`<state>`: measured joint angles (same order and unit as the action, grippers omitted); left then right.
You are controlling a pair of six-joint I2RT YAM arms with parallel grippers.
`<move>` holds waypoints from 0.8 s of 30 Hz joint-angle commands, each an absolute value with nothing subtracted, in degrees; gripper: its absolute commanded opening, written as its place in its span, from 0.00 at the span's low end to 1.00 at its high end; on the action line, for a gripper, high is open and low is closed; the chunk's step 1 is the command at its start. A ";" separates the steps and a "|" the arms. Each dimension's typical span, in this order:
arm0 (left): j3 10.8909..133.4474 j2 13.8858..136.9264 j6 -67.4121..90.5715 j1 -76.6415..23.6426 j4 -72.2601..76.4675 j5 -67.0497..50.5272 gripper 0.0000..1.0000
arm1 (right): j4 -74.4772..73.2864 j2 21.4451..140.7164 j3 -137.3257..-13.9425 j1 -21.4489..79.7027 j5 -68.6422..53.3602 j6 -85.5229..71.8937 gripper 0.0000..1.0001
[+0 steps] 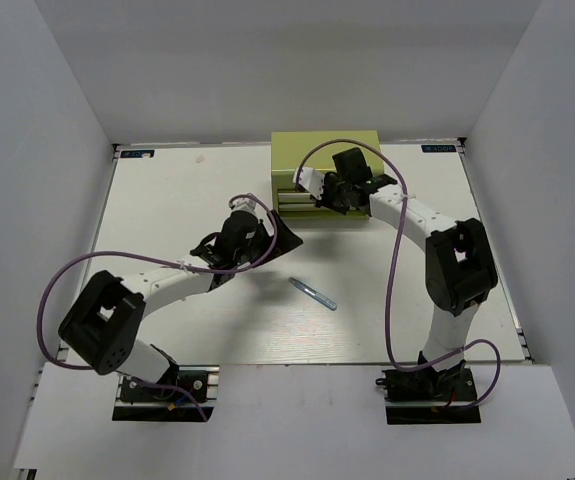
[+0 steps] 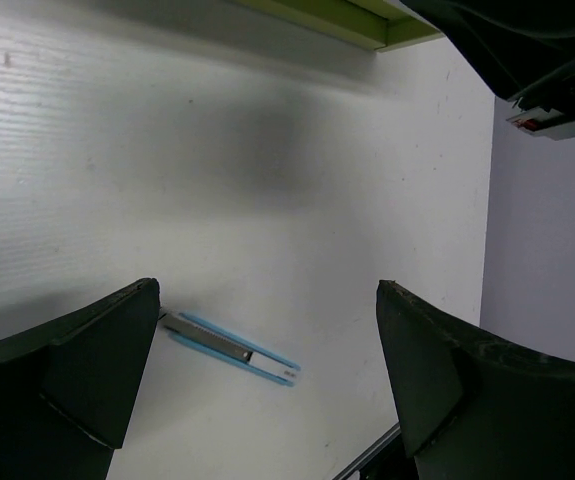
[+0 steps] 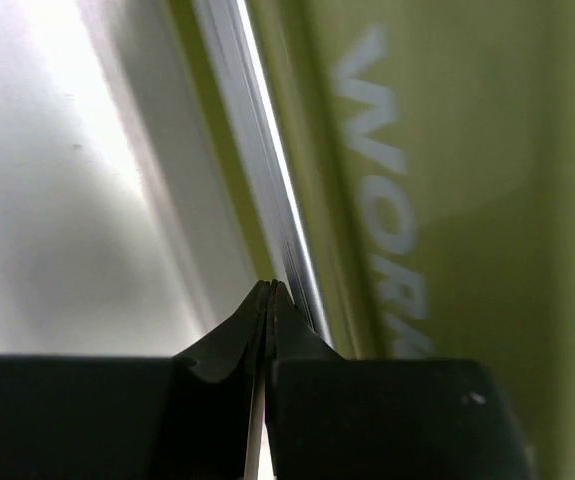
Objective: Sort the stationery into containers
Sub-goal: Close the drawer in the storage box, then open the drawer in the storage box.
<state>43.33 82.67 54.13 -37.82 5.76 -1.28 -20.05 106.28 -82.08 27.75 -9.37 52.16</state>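
One piece of stationery, a pale blue-silver utility knife, lies flat on the white table in front of the chest. In the left wrist view this knife [image 2: 229, 348] lies below my left gripper [image 2: 267, 375], close to its left finger [image 2: 97, 370]. My left gripper [image 1: 279, 238] hangs open above the table with nothing in it. The containers are drawers with silver handle strips [image 1: 292, 196] in the yellow-green chest [image 1: 325, 152]. My right gripper [image 1: 317, 190] is shut, its tips [image 3: 270, 292] touching a silver handle strip [image 3: 257, 150] beside the WORKPRO lettering [image 3: 387, 200]. No other knives show.
White walls close in the table [image 1: 167, 200] on the left, back and right. The chest stands against the back edge. Purple cables loop off both arms. The table's right edge [image 2: 487, 200] shows in the left wrist view.
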 commanded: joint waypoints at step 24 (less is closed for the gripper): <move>47.29 105.46 74.51 -34.63 45.94 -2.03 0.61 | -15.04 86.49 -66.37 21.54 -30.14 46.34 0.57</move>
